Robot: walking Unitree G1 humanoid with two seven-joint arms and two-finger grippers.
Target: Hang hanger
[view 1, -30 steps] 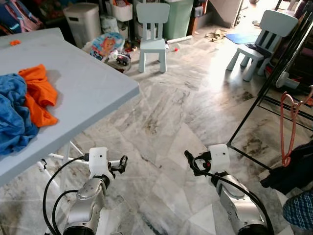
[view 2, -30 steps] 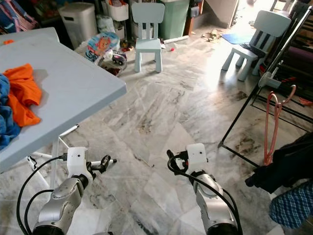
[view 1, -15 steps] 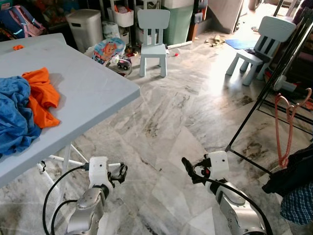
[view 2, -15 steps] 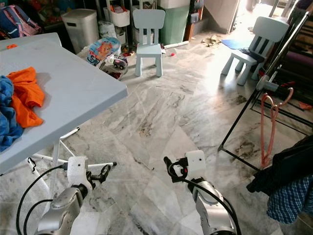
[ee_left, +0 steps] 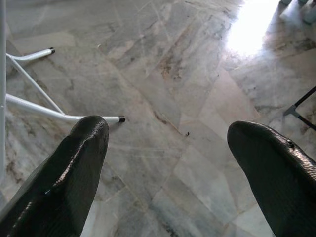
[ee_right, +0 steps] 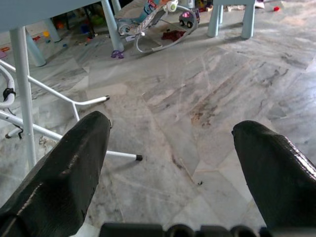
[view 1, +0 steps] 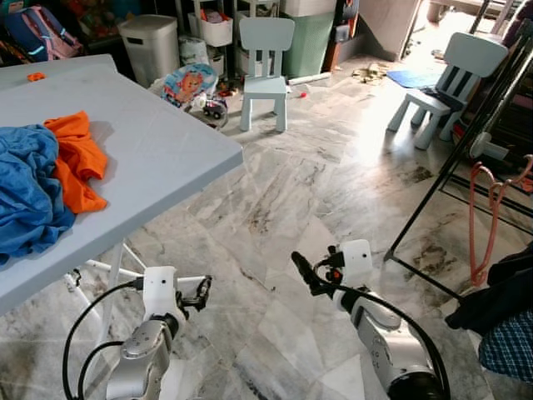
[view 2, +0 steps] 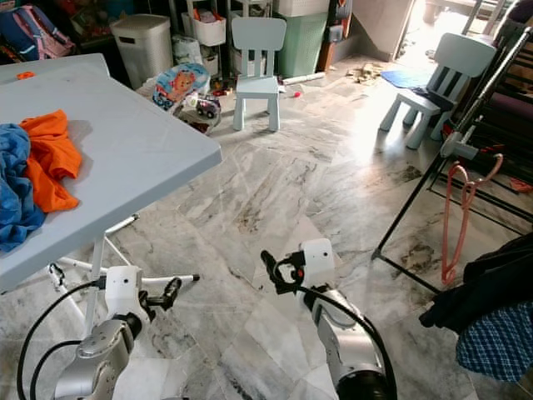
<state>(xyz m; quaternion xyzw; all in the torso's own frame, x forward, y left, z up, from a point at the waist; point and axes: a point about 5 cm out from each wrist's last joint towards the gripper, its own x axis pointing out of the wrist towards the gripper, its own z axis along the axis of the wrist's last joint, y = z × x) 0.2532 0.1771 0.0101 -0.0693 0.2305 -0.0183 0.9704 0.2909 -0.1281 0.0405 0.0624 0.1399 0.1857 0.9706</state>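
A salmon-pink hanger (view 1: 481,218) hangs down from the black clothes rack (view 1: 454,154) at the far right. My left gripper (view 1: 202,289) is held low over the marble floor beside the table's leg, open and empty. My right gripper (view 1: 301,268) is also low over the floor, well to the left of the rack and the hanger, open with nothing between its fingers. In the left wrist view, the left gripper (ee_left: 168,163) has its black fingers (ee_left: 74,168) spread wide over bare tiles. The right wrist view has the right gripper (ee_right: 168,163) spread the same way.
A grey folding table (view 1: 166,142) on my left carries a blue cloth (view 1: 25,196) and an orange cloth (view 1: 79,162). Dark clothes (view 1: 500,292) hang low on the rack. Two pale blue child chairs (view 1: 265,67) (view 1: 450,71), a bin (view 1: 150,46) and toys stand at the back.
The camera has shifted slightly. My right gripper has drifted a little to the left, nearer the middle of the floor. Both grippers stay open and empty.
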